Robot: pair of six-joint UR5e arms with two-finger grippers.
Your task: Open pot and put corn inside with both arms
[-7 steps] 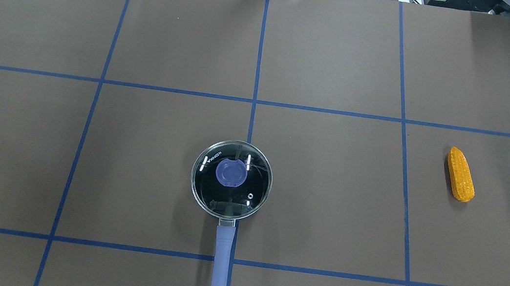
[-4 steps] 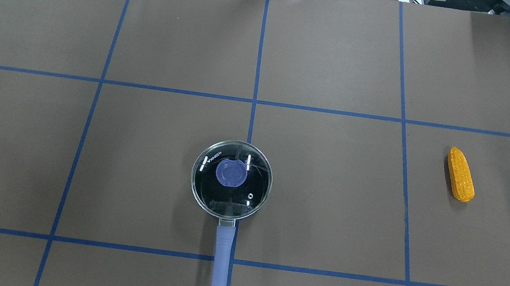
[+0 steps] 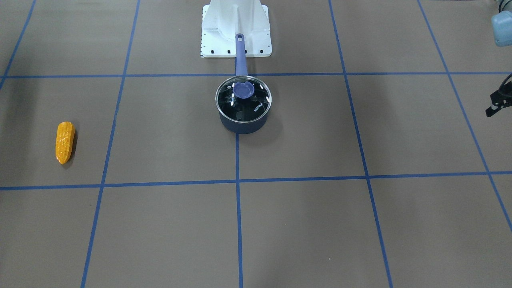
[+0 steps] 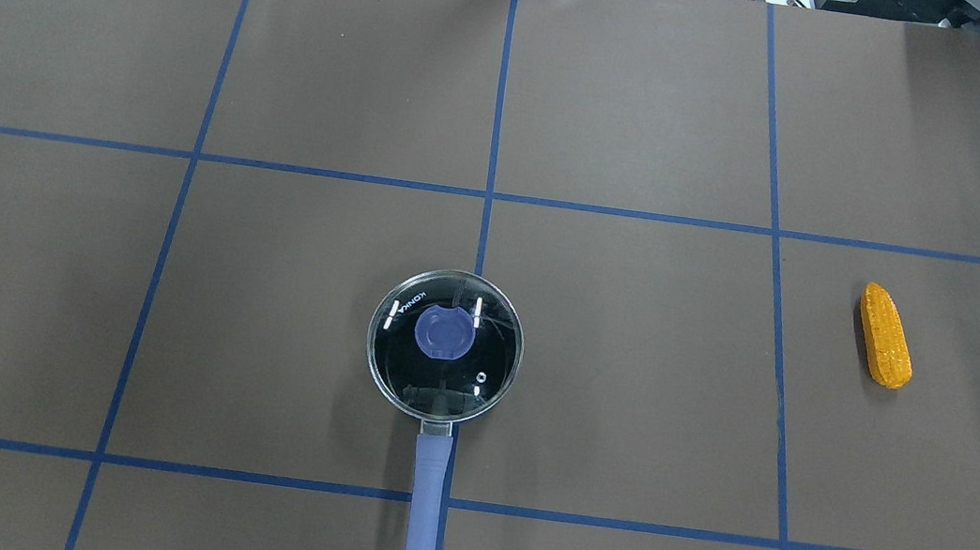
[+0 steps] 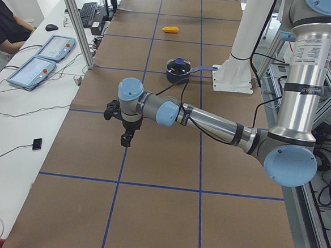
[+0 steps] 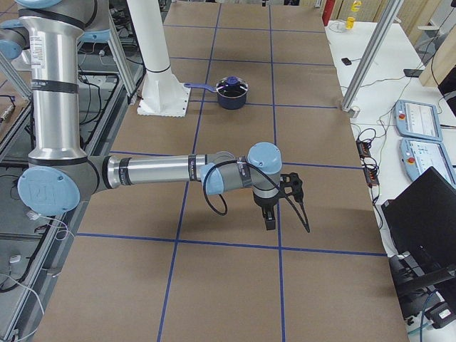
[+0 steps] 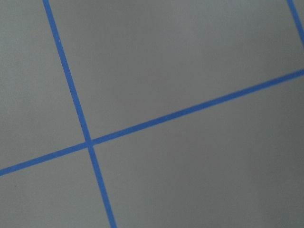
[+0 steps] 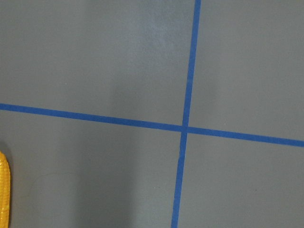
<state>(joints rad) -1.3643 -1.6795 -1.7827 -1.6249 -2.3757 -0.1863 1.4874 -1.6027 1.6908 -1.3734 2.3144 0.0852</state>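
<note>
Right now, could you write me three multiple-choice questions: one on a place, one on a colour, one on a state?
1. In the overhead view, where is the corn relative to the pot?
A) far to its right
B) inside it
C) on top of it
2. What colour is the pot's handle?
A) red
B) periwinkle blue
C) green
3. How is the pot?
A) open
B) tipped over
C) covered by its glass lid
1 A: it lies alone, far right. 2 B: the handle shows blue. 3 C: the lid sits on it.
</note>
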